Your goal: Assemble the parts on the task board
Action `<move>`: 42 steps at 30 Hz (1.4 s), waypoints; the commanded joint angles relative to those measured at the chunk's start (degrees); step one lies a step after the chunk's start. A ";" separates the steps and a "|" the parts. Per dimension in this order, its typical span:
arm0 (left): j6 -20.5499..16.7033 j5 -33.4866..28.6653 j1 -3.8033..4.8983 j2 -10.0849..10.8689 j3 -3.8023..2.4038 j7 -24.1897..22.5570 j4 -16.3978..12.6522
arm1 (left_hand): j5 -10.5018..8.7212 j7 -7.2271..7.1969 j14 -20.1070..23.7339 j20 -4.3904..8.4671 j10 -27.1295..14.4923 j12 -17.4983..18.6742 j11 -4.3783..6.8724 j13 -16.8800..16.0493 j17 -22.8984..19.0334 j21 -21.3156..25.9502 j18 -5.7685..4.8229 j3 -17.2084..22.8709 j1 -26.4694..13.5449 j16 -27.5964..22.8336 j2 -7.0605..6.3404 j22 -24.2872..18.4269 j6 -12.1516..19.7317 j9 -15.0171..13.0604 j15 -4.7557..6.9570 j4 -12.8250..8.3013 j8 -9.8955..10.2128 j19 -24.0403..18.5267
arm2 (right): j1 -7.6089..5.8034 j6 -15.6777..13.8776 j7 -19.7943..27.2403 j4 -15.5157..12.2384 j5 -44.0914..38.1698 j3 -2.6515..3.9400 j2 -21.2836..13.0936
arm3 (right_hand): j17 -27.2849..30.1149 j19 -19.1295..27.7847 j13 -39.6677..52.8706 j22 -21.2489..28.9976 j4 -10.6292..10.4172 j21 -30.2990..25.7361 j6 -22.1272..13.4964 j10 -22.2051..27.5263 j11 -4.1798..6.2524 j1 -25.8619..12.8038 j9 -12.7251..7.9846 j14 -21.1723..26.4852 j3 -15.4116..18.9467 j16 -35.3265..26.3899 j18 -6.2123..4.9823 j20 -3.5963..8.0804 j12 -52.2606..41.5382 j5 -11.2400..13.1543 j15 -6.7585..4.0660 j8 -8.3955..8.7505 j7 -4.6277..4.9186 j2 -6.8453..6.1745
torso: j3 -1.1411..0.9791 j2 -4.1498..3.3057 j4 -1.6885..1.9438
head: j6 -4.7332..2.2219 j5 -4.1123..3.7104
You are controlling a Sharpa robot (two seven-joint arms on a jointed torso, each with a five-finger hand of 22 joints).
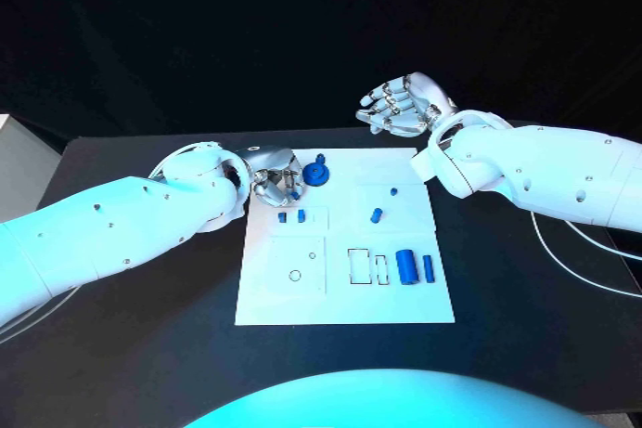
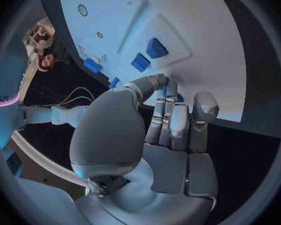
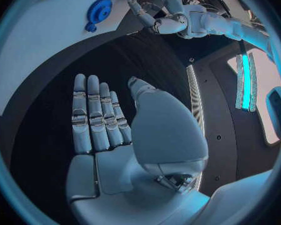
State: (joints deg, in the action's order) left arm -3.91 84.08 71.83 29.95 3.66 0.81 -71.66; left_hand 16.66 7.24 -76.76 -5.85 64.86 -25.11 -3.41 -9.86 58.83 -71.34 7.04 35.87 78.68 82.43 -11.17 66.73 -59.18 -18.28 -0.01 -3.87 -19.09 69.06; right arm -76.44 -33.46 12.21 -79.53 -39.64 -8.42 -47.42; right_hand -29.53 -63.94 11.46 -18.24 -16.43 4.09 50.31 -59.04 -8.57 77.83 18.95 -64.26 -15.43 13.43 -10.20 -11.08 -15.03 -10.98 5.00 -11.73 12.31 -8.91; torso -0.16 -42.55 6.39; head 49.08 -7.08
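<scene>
The white task board [image 1: 341,289] lies mid-table. My left hand [image 1: 275,182] is at its far left corner, fingers pointing down, thumb against the fingertips [image 2: 168,85], pinching a small blue part [image 2: 180,98] that is mostly hidden. A blue round gear-like part [image 1: 317,174] stands just beside that hand, also seen as the gear [image 3: 100,9]. Small blue blocks [image 1: 302,214] [image 2: 156,47] lie close to the fingers. My right hand [image 1: 402,103] hovers beyond the board's far edge, palm [image 3: 115,160] bare, fingers straight, holding nothing.
A blue cylinder and a slimmer blue pin [image 1: 429,267] lie near the board's right edge, by a rectangular outline [image 1: 360,265]. Two more small blue pieces [image 1: 378,214] [image 1: 393,190] sit right of centre. Black table [image 1: 134,354] surrounds the board; a cable [image 1: 589,270] trails at right.
</scene>
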 commanded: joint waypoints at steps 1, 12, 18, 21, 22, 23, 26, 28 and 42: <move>2.24 0.31 -0.13 -0.18 0.24 0.14 -0.02 | -0.18 0.29 0.42 0.07 -0.12 0.20 -0.15 0.06 -0.10 0.27 -0.16 -0.39 -0.54 0.11 0.26 -0.11 0.24 -0.06 0.07 -0.03 0.40 -0.55 | 0.02 0.79 0.77 -0.03 -0.16 0.01 0.02 | 0.07 -0.15 -0.05 0.05 0.08 -0.34 0.28 -0.39 0.07 -0.36 -0.06 -0.10 -0.33 -0.25 -0.33 -0.38 0.00 -0.21 0.30 0.13 0.05 -0.21 | 0.00 0.00 0.01 | 0.01 0.02; 1.63 0.06 -0.13 -0.21 0.42 0.09 0.05 | -0.15 0.77 1.10 -0.16 -1.28 1.03 -0.66 -0.30 -0.63 1.06 -0.03 -0.77 -0.80 0.08 0.38 -0.76 2.06 0.12 -0.36 0.13 2.13 -1.23 | 0.02 0.80 0.78 -0.03 -0.17 0.01 0.02 | 0.07 -0.15 -0.05 0.05 0.08 -0.34 0.28 -0.39 0.07 -0.36 -0.06 -0.10 -0.33 -0.25 -0.33 -0.38 0.00 -0.21 0.30 0.13 0.05 -0.21 | 0.02 -0.02 0.00 | -0.02 -0.03; 2.02 -0.30 -0.13 -0.04 0.43 0.27 -0.22 | -0.12 1.02 1.51 -0.31 -1.81 1.37 -0.95 -0.39 -1.17 1.38 0.05 -0.79 -0.78 -0.02 0.40 -1.06 2.28 0.13 -0.58 0.12 2.53 -1.54 | 0.02 0.83 0.74 -0.02 -0.16 0.01 0.01 | 0.13 -0.14 -0.19 0.18 0.07 -0.34 0.30 -0.42 0.07 -0.40 -0.07 -0.09 -0.33 -0.34 -0.33 -0.38 0.00 -0.20 0.31 0.14 0.06 -0.23 | 0.03 -0.07 0.01 | 0.06 0.07; 2.03 -0.35 -0.13 0.07 0.43 0.32 -0.30 | -0.12 1.05 1.43 -0.36 -1.84 1.40 -0.97 -0.44 -0.91 1.31 0.02 -0.80 -0.76 0.06 0.37 -0.97 2.47 0.17 -0.62 0.09 2.71 -1.46 | 0.02 0.83 0.72 0.00 -0.16 0.01 0.02 | 0.13 -0.14 -0.19 0.18 0.07 -0.34 0.30 -0.42 0.07 -0.40 -0.07 -0.09 -0.33 -0.34 -0.33 -0.38 0.00 -0.20 0.31 0.14 0.06 -0.23 | 0.00 -0.02 0.01 | 0.08 0.01; 2.01 -0.35 -0.13 0.10 0.43 0.33 -0.32 | -0.12 1.05 1.43 -0.36 -1.84 1.40 -0.97 -0.44 -0.91 1.31 0.02 -0.80 -0.76 0.06 0.37 -0.97 2.47 0.17 -0.62 0.09 2.71 -1.46 | 0.02 0.83 0.72 0.01 -0.16 0.01 0.02 | 0.15 -0.13 -0.23 0.23 0.07 -0.34 0.30 -0.43 0.07 -0.43 -0.08 -0.09 -0.33 -0.37 -0.33 -0.39 0.00 -0.20 0.31 0.14 0.06 -0.25 | 0.01 -0.03 0.01 | 0.07 -0.01; 1.98 -0.36 -0.13 0.14 0.43 0.34 -0.34 | -0.12 1.05 1.43 -0.36 -1.84 1.40 -0.97 -0.44 -0.91 1.31 0.02 -0.80 -0.76 0.06 0.37 -0.97 2.47 0.17 -0.62 0.09 2.71 -1.46 | 0.02 0.82 0.72 0.02 -0.16 0.01 0.03 | 0.15 -0.13 -0.23 0.23 0.07 -0.34 0.30 -0.43 0.07 -0.43 -0.08 -0.09 -0.33 -0.37 -0.33 -0.39 0.00 -0.20 0.31 0.14 0.06 -0.25 | 0.02 -0.03 0.01 | 0.08 -0.03; 1.76 -0.27 -0.13 0.23 0.43 0.32 -0.40 | -0.12 1.14 1.46 -0.47 -1.82 1.42 -1.01 -0.61 -0.81 1.27 0.00 -0.84 -0.74 0.14 0.27 -0.86 3.08 0.28 -0.70 0.03 3.27 -1.37 | 0.02 0.83 0.70 0.07 -0.16 0.01 0.07 | 0.15 -0.13 -0.23 0.23 0.07 -0.34 0.30 -0.43 0.07 -0.43 -0.08 -0.09 -0.33 -0.37 -0.33 -0.39 0.00 -0.20 0.31 0.14 0.06 -0.25 | 0.04 -0.03 0.03 | 0.11 -0.05; 1.59 -0.18 -0.13 0.30 0.43 0.28 -0.47 | -0.11 1.14 1.38 -0.49 -1.77 1.41 -0.98 -0.68 -0.61 1.17 -0.03 -0.83 -0.70 0.21 0.28 -0.73 3.31 0.32 -0.70 0.01 3.48 -1.25 | 0.03 0.84 0.69 0.09 -0.16 0.01 0.08 | 0.17 -0.13 -0.29 0.29 0.06 -0.34 0.29 -0.43 0.06 -0.46 -0.09 -0.09 -0.31 -0.41 -0.33 -0.39 0.00 -0.20 0.32 0.16 0.07 -0.29 | 0.03 -0.02 0.04 | 0.12 -0.05; 0.54 -0.02 -0.13 0.71 0.42 0.70 -0.60 | -0.07 1.20 1.62 -0.42 -1.79 1.56 -0.66 -1.53 -0.93 1.38 0.03 -0.79 -0.88 0.32 -0.33 -0.79 6.87 1.06 -0.48 -0.06 6.38 -1.22 | 0.07 0.64 0.63 0.16 -0.16 0.01 0.11 | 0.38 0.03 -0.79 0.77 0.06 -0.39 0.10 -0.28 -0.05 -0.62 -0.19 0.05 -0.22 -0.78 -0.30 -0.46 0.09 -0.20 0.43 0.33 0.18 -0.43 | 0.03 -0.02 0.01 | 0.15 -0.05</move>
State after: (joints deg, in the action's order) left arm -3.53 84.03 71.70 30.68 4.10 1.31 -72.20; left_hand 16.67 8.52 -75.53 -6.15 63.35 -23.74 -4.19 -11.31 57.97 -70.28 7.04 35.25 78.08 82.43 -11.16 66.02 -52.67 -17.31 -0.43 -3.87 -12.95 67.96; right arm -76.41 -33.37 12.20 -79.35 -39.64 -8.42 -47.36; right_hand -29.22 -63.94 10.76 -17.57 -16.43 4.09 50.29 -59.04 -8.58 77.59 18.83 -64.26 -15.43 12.86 -10.20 -11.08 -15.03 -10.98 5.00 -11.73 12.27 -9.14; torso -0.10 -42.58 6.42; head 49.20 -7.10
